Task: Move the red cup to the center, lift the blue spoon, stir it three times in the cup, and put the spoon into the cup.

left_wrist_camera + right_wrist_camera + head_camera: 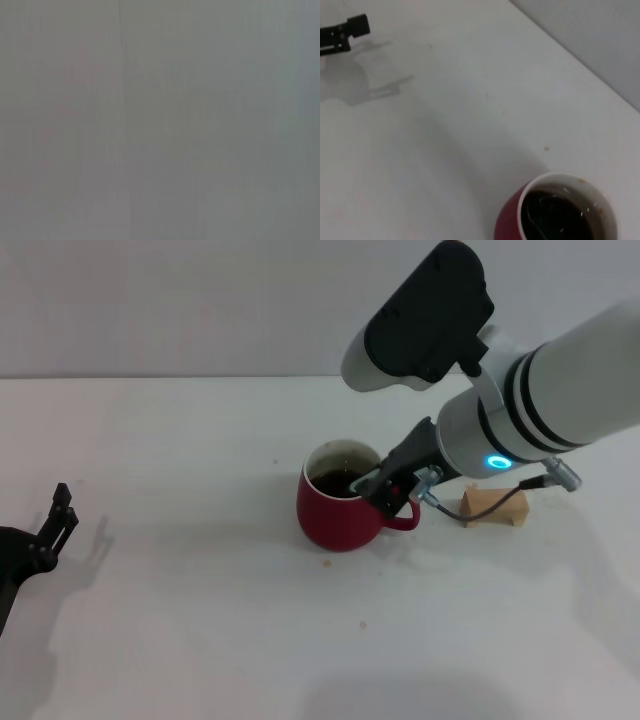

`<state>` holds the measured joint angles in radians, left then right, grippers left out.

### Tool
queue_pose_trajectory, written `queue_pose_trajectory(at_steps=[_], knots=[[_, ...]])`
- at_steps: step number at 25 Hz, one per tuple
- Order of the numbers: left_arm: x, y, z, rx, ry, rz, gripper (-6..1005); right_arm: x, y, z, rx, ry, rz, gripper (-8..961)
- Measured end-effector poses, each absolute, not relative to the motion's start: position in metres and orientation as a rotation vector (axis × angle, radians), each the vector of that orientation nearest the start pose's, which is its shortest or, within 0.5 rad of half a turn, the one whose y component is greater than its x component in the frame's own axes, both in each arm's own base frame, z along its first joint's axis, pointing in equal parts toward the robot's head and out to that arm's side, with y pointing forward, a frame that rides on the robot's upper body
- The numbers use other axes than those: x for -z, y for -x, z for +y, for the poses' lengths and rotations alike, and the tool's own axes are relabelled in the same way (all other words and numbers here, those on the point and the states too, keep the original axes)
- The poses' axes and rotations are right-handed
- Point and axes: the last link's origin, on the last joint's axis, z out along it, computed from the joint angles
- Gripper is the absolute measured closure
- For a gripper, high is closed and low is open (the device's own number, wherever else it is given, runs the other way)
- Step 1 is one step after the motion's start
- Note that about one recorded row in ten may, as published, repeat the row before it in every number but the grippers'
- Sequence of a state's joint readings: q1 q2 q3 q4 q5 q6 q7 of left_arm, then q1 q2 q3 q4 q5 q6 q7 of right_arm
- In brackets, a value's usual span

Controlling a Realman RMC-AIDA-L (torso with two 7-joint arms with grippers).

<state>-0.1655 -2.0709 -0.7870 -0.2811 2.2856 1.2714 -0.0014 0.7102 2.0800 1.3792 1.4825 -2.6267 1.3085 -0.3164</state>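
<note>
The red cup stands near the middle of the white table, with dark liquid inside and its handle toward my right arm. My right gripper hangs over the cup's right rim, just above the handle. In the right wrist view the cup is seen from above with its white inner rim. A faint slim outline lies in the liquid. I can make out the blue spoon's pale handle in my right gripper. My left gripper is parked, open and empty, at the table's left edge. It also shows far off in the right wrist view.
A tan wooden block lies on the table just right of the cup, behind my right wrist cable. A few small brown specks dot the table around the cup. The left wrist view shows only a grey blur.
</note>
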Motion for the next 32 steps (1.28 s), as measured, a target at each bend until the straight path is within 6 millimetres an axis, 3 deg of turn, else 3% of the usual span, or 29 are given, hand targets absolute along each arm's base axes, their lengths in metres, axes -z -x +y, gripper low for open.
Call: queue_pose_trajectory(at_steps=[10,22,27,28,32], knots=[[0.019,0.361,0.249,0.599,1.544,-0.525,142,0.052,-0.080,0.374,0.280,2.553,0.545,801],[0.019,0.361,0.249,0.599,1.545,-0.525,140,0.049,-0.076,0.370,0.253,2.555,0.526,714],[0.019,0.362,0.248,0.597,1.543,-0.528,140,0.033,-0.072,0.378,0.133,2.461,0.461,589],[0.019,0.362,0.247,0.597,1.542,-0.529,140,0.022,-0.073,0.382,0.041,2.374,0.402,560],[0.019,0.363,0.247,0.598,1.540,-0.533,140,0.005,-0.081,0.382,-0.129,2.222,0.289,561]])
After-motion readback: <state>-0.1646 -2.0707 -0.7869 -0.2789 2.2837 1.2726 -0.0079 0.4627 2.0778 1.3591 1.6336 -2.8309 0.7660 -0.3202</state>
